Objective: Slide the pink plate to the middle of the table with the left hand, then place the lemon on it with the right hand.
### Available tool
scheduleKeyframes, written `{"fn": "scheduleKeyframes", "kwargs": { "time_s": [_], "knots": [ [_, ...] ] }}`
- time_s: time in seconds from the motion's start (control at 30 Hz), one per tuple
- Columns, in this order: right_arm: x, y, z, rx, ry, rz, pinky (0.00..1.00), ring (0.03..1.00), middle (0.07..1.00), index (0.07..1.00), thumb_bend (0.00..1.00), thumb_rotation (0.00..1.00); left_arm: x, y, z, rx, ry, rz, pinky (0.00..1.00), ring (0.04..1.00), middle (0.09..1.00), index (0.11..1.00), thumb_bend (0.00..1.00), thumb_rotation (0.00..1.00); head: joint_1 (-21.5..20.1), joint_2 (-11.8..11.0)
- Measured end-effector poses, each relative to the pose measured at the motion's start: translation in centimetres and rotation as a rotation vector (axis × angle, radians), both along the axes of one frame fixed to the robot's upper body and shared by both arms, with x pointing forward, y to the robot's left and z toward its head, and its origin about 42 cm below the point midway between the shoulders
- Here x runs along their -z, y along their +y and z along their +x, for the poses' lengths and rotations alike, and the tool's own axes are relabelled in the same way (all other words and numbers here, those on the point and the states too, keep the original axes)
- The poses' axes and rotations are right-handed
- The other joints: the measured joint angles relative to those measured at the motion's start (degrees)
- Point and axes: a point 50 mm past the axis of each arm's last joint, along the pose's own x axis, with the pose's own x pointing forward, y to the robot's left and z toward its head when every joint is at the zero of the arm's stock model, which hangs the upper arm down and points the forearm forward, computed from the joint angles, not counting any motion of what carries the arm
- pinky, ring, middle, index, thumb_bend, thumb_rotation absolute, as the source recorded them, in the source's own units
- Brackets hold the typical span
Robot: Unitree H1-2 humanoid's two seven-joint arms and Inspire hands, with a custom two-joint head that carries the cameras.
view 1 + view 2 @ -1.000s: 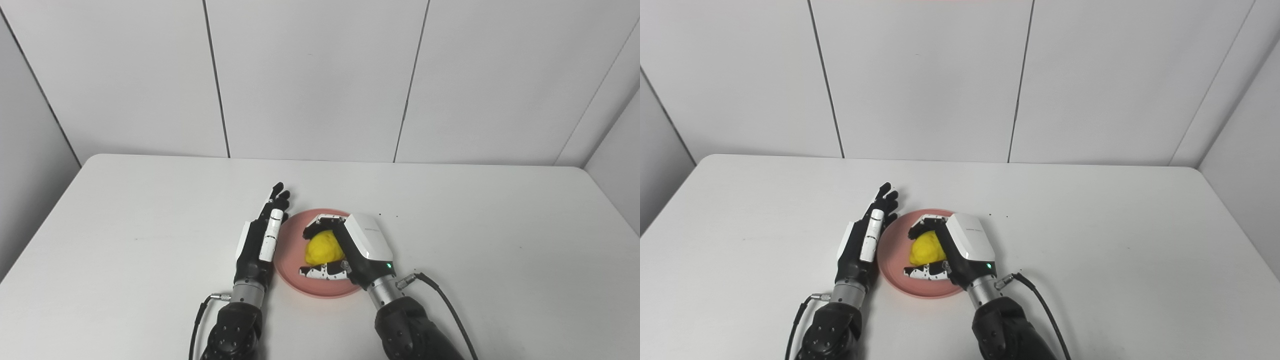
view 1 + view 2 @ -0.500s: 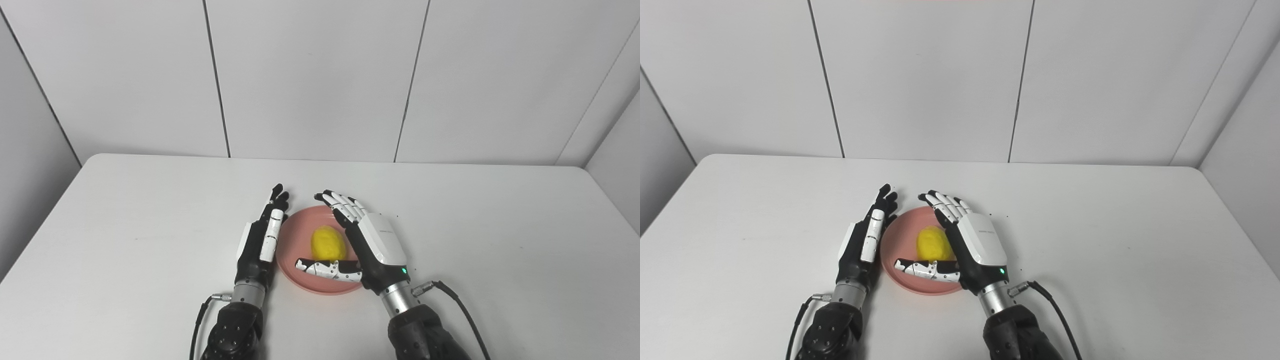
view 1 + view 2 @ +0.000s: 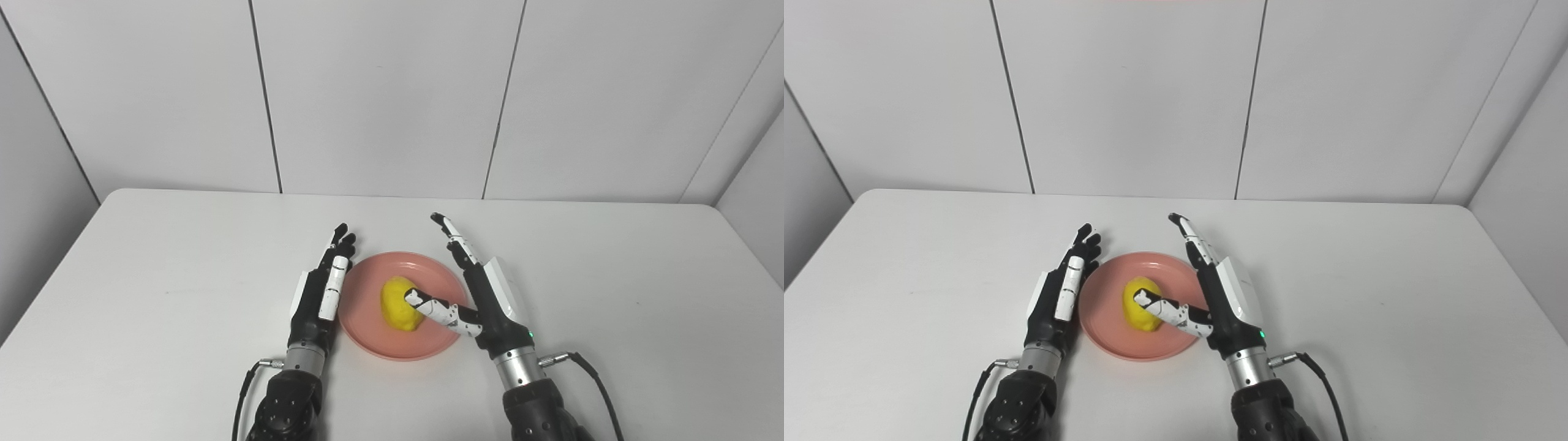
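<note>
The pink plate (image 3: pixel 367 315) lies on the white table near its middle, toward the front. The yellow lemon (image 3: pixel 397 303) rests on the plate. My left hand (image 3: pixel 321 291) stands edge-on against the plate's left rim, fingers straight and together, holding nothing. My right hand (image 3: pixel 484 288) is open at the plate's right rim, fingers pointing away from me. Its thumb reaches left over the plate to the lemon's right side; whether it touches the lemon I cannot tell. Both hands and the plate also show in the right eye view (image 3: pixel 1102 318).
The white table (image 3: pixel 612 294) has rounded far corners and meets grey wall panels at the back. A black cable (image 3: pixel 588 373) trails from my right wrist along the table's front; another hangs from my left wrist (image 3: pixel 245 383).
My right hand opened and let go of the lemon, which now lies on the plate. The hand then drew back to the right, off the plate. My left hand stayed still.
</note>
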Motion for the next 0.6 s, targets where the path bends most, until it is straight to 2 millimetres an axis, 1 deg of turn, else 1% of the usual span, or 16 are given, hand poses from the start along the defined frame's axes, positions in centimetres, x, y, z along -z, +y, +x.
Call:
{"fn": "scheduleKeyframes", "kwargs": {
  "time_s": [0.1, 0.17, 0.3, 0.37, 0.6],
  "knots": [
    [0.2, -1.3, 0.1, 0.048, 0.014, 0.038, 0.90, 0.958, 0.973, 0.946, 0.65, 0.87, 0.0, 0.1, 0.0, -0.003, 0.000, -0.001, 0.96, 0.950, 0.951, 0.944, 0.62, 1.00, 0.09, -0.09],
    [0.7, -1.9, 0.2, 0.065, 0.036, 0.051, 0.90, 0.959, 0.977, 0.952, 0.66, 0.88, 0.0, 0.2, 0.0, -0.007, 0.001, -0.002, 0.96, 0.952, 0.953, 0.947, 0.62, 1.00, -0.09, -0.09],
    [1.8, -2.8, 0.0, 0.091, 0.091, 0.101, 0.93, 0.978, 0.987, 0.975, 0.67, 0.95, 0.0, 0.3, 0.1, -0.010, 0.001, -0.007, 0.98, 0.963, 0.962, 0.954, 0.61, 1.00, -0.61, -0.09],
    [2.2, -2.9, 0.0, 0.094, 0.113, 0.132, 0.94, 0.985, 0.995, 0.981, 0.67, 0.99, 0.0, 0.5, 0.1, -0.013, 0.000, -0.005, 0.97, 0.961, 0.961, 0.954, 0.62, 1.00, -0.62, 0.00],
    [3.3, -2.7, 0.2, 0.088, 0.169, 0.181, 0.95, 0.990, 1.000, 0.991, 0.66, 1.00, 0.0, 0.6, 0.1, -0.012, -0.003, 0.006, 1.00, 0.978, 0.971, 0.962, 0.63, 1.00, -0.62, -0.26]
  ]
}}
